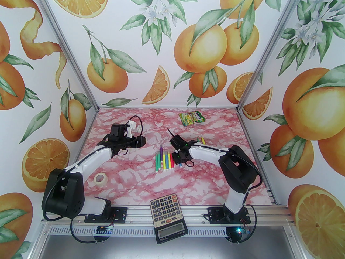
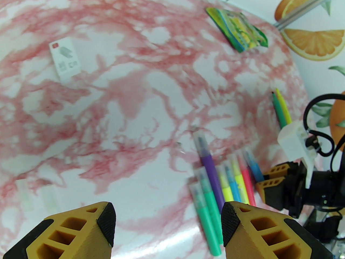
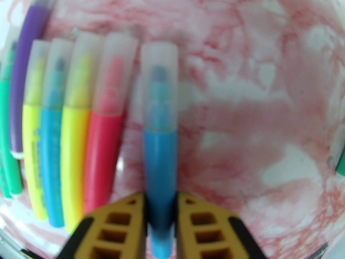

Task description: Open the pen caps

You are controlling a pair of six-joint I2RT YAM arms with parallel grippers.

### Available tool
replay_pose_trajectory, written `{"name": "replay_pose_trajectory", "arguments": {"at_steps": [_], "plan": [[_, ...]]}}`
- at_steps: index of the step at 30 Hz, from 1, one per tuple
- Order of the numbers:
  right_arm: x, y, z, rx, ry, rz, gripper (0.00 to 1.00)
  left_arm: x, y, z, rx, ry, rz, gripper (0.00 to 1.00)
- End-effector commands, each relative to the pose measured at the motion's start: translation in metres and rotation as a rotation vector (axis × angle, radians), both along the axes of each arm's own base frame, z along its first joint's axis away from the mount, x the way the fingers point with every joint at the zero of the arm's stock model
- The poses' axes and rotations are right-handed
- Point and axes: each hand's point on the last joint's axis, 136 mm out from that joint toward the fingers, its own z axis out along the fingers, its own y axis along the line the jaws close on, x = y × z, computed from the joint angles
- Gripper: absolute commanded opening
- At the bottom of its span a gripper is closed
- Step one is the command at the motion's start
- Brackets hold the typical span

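Pink and white marble covers the table (image 1: 204, 177), and the walls (image 1: 161, 36) around it show big oranges and green leaves. Near the middle of the table lies a row of short felt pens (image 1: 164, 160), packed side by side. From the right wrist the row goes two green pens (image 3: 8, 158), purple pen (image 3: 23, 90), yellow, light blue, yellow, then pink pen (image 3: 101, 155). The pen caps (image 3: 116, 71) are see-through, they are all on, and they point toward the far wall. The right gripper (image 3: 161, 198) is squeezed tight on the blue pen (image 3: 160, 155), just to the right of the row, and it holds the pen by its bottom end. The blue pen's cap (image 3: 159, 85) is on too. This close view is blurry, so I cannot tell if the blue pen touches the table or is lifted a bit. The left gripper (image 2: 168, 220) is wide open with nothing in it, and it hangs over the table to the left of the row. Behind the right arm lie two loose pens (image 2: 280, 109), one green and one yellow, with pointy tips showing. A green and yellow snack packet (image 1: 192, 118) sits near the back wall. A roll of tape (image 1: 100, 179) lies beside the left arm. A calculator (image 1: 168, 217) rests on the near edge between the two arm bases. A small white card (image 2: 65, 58) lies well apart from the pens.
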Motion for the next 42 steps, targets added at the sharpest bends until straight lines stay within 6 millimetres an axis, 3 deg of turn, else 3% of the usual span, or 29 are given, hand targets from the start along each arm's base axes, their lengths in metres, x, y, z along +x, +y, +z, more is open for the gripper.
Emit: {"name": "replay_pose_trajectory", "arguments": {"at_steps": [1,9,13,16,23,37,42], "plan": [[0.008,0.004,0.024,0.091,-0.050,0.003,0.20,0.004,-0.020,0.010,-0.066,-0.027,-0.057,0.68],[0.006,0.028,0.063,0.317,-0.102,0.082,0.20,0.007,-0.049,0.021,-0.131,-0.035,-0.127,0.66],[0.004,0.034,0.070,0.360,-0.113,0.103,0.20,0.006,-0.057,0.023,-0.146,-0.035,-0.150,0.66],[0.001,0.051,0.091,0.472,-0.147,0.162,0.20,0.003,-0.080,0.030,-0.202,-0.034,-0.209,0.66],[-0.004,0.067,0.115,0.558,-0.198,0.234,0.20,0.003,-0.103,0.035,-0.259,-0.028,-0.254,0.62],[-0.014,0.080,0.124,0.596,-0.208,0.296,0.20,0.002,-0.130,0.045,-0.345,-0.017,-0.310,0.56],[-0.013,0.080,0.127,0.598,-0.224,0.295,0.20,-0.001,-0.137,0.045,-0.364,-0.004,-0.333,0.45]]}}
